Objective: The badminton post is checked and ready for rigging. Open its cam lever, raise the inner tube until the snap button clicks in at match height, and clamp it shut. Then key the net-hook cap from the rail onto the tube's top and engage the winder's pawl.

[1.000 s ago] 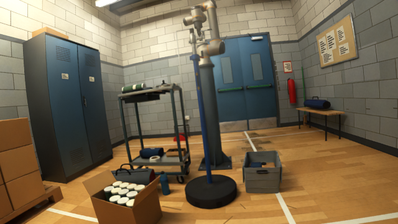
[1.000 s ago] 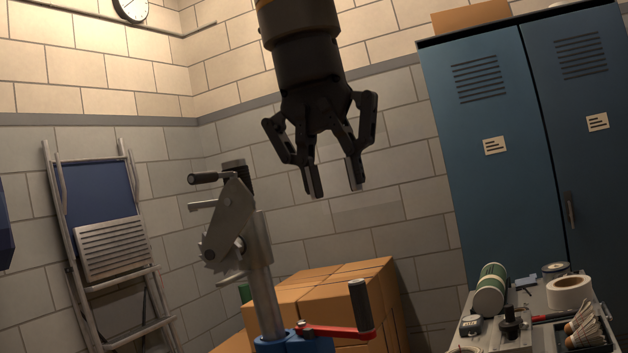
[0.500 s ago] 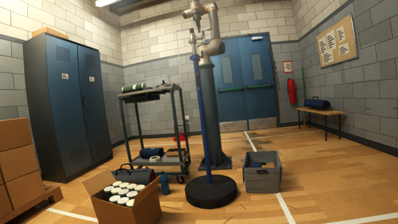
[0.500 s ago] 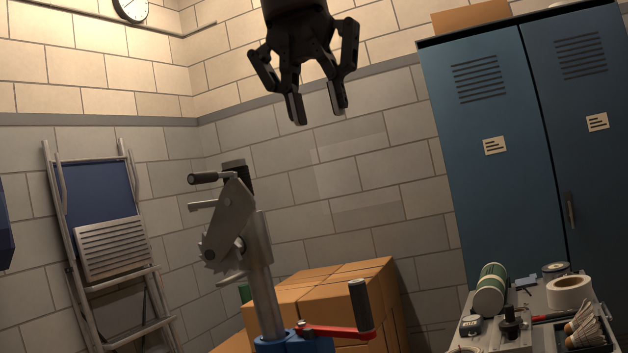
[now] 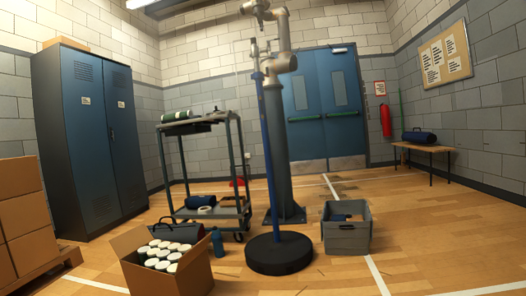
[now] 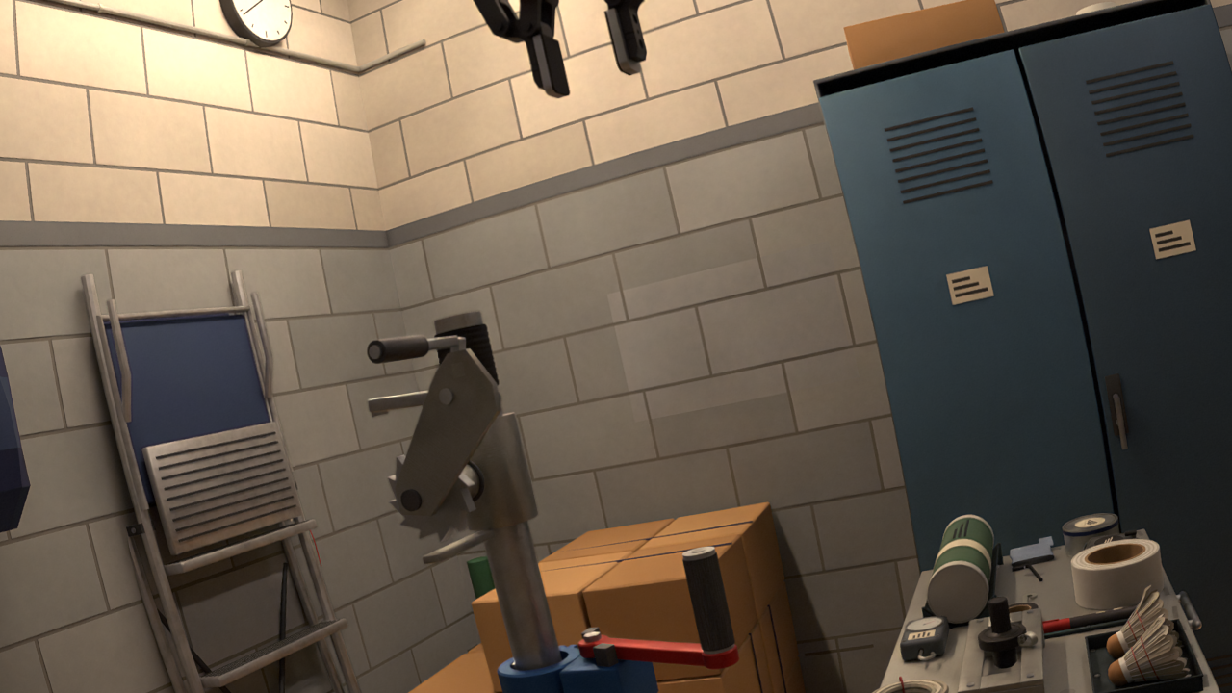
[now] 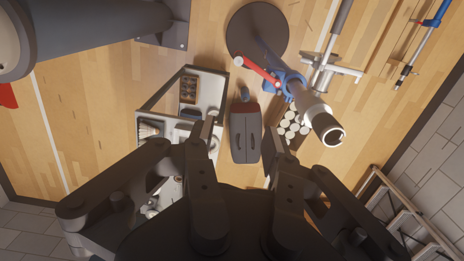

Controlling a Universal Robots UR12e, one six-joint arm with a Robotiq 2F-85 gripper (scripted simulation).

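Note:
The badminton post (image 5: 267, 156) stands on a round black base (image 5: 278, 252) in the middle of the floor, a blue outer tube with a grey inner tube (image 6: 525, 586) rising from its blue collar. The red cam lever (image 6: 659, 648) with a black grip sticks out sideways from the collar. The winder (image 6: 448, 431) with its toothed wheel and crank sits near the tube's top, whose open end (image 7: 332, 135) shows in the wrist camera. High above the post and toward the cart, my gripper (image 6: 586, 56) is open and holds nothing. The net-hook cap (image 6: 999, 633) stands on the cart's top.
The metal cart (image 5: 205, 164) stands just left of the post, carrying tape rolls and shuttlecocks. A grey crate (image 5: 346, 226), a box of tubes (image 5: 164, 263) and a dark bag (image 7: 245, 131) ring the base. Blue lockers (image 5: 86, 135) and stacked cartons line the wall.

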